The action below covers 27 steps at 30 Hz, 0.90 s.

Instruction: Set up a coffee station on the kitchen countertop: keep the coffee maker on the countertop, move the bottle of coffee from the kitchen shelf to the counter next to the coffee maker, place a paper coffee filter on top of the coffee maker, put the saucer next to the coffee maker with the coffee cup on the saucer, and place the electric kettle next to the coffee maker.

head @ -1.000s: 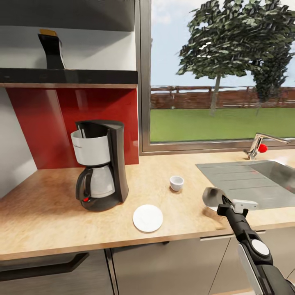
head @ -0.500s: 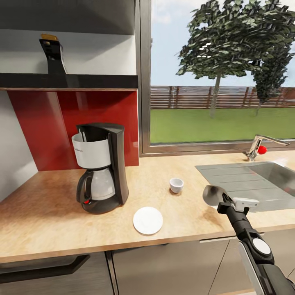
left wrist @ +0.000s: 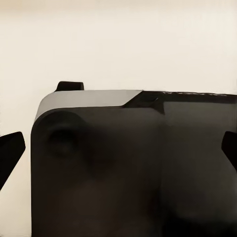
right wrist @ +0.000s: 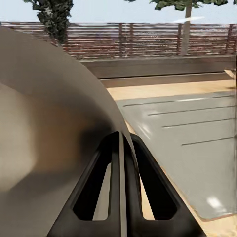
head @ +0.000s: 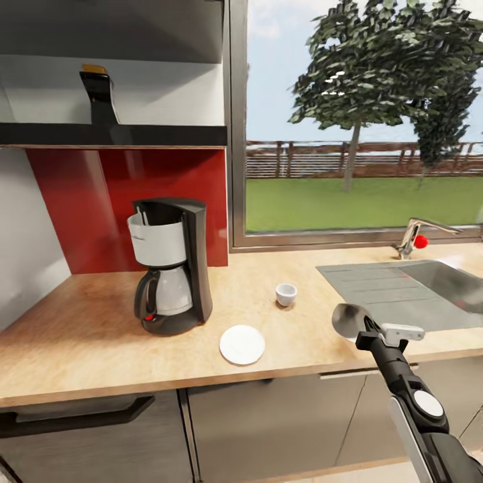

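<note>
At the lower right of the head view, the right claw (head: 362,330) pinches the thin rim of a pale, curved paper coffee filter (head: 350,320) above the counter (head: 80,342). Left of centre stands the black-and-white coffee maker (head: 172,274); the white saucer (head: 242,344) and small white coffee cup (head: 286,294) sit apart nearby. The left claw's state cannot be told.

Bare countertop (head: 80,335) left of coffee maker (head: 171,266).

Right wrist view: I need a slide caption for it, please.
Right gripper pinching the paper coffee filter edge, above the countertop beside the sink.
</note>
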{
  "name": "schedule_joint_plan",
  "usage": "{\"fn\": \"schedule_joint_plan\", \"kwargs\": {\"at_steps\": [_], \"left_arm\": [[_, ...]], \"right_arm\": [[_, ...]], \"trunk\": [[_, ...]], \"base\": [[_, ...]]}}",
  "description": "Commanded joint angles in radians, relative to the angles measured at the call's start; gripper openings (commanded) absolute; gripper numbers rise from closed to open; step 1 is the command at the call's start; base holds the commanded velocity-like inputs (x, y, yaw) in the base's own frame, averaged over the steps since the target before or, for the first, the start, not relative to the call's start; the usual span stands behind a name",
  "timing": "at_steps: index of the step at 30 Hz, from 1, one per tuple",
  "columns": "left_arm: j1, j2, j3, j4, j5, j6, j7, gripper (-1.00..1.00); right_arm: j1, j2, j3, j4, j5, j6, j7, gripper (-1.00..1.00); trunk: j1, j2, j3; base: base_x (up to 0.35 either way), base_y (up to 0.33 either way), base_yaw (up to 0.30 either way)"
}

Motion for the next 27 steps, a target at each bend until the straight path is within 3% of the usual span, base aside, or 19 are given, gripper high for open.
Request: {"fn": "schedule_joint_plan", "kwargs": {"at_steps": [1, 27], "left_arm": [[0.0, -0.001, 0.003, 0.0, 0.001, -0.001, 0.001, 1.0], [0.0, -0.001, 0.003, 0.0, 0.001, -0.001, 0.001, 1.0]], "right_arm": [[0.0, 0.0, 0.0, -0.001, -0.014, 0.003, 0.003, -1.0], [0.003, 0.0, 0.001, -0.003, -0.015, 0.002, 0.003, -1.0]], "trunk": [[-0.001, -0.001, -0.001], [-0.001, -0.001, -0.001]], "base": [[-0.28, 0.0, 0.0], [-0.077, 0.036, 0.0]]}}
